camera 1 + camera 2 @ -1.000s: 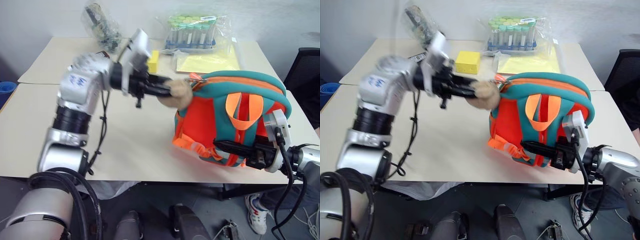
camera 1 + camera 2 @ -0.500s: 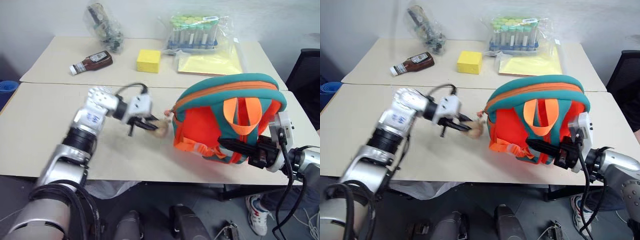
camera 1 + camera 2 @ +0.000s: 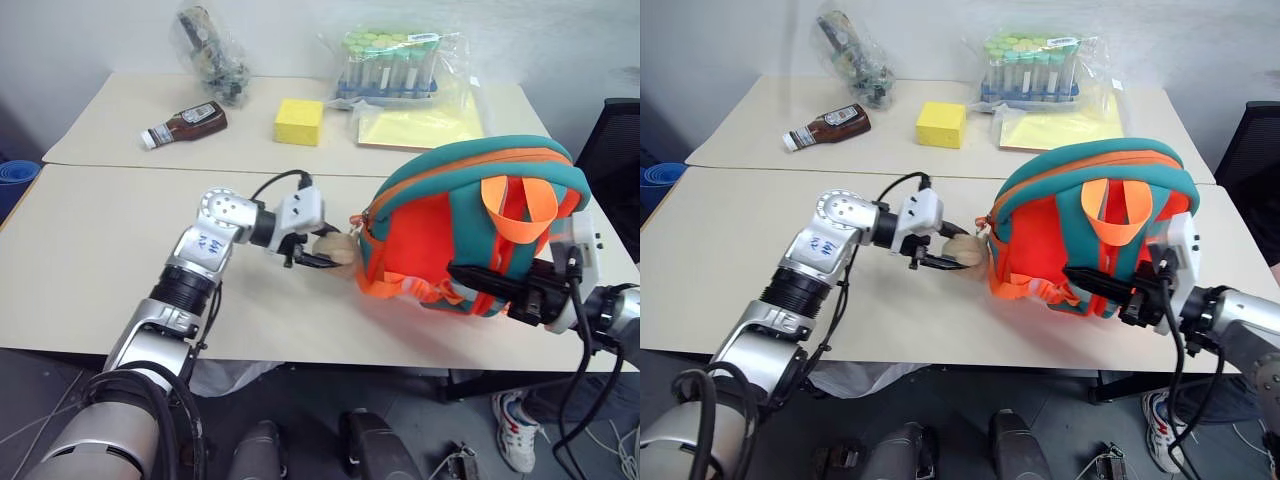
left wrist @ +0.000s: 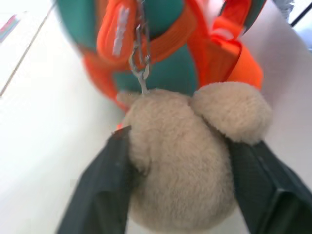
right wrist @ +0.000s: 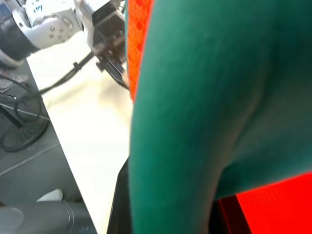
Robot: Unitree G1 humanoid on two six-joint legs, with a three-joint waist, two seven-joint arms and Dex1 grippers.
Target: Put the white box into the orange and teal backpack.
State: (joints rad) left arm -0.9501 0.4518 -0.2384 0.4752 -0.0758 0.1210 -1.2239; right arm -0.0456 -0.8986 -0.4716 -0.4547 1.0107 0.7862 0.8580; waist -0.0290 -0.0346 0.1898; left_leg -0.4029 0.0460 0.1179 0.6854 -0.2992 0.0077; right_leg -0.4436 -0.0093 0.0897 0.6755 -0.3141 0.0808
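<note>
Clearly, the relation that matters is between the left hand [image 3: 322, 251] and the orange and teal backpack [image 3: 470, 225]: the bag lies directly to that hand's right, side end toward it, while its back and straps face the right arm. The left hand's two black fingers [image 4: 105, 185] straddle the beige plush toy [image 4: 183, 163] that hangs by a small metal clip from the bag's side; they sit against the toy's sides, and whether they squeeze it or are loosening cannot be told. Further right, the backpack stands tilted on the near worktop [image 3: 90, 260], its teal rim and orange zip band arching over the top, an orange webbing loop [image 3: 515, 205] dangling on the back. The right hand [image 3: 497, 289], pressed together, pinches the lower back among the straps, seemingly steadying it. No white box can be made out, so it may already be inside. Judging by this, the left arm is at the bag's side.
</note>
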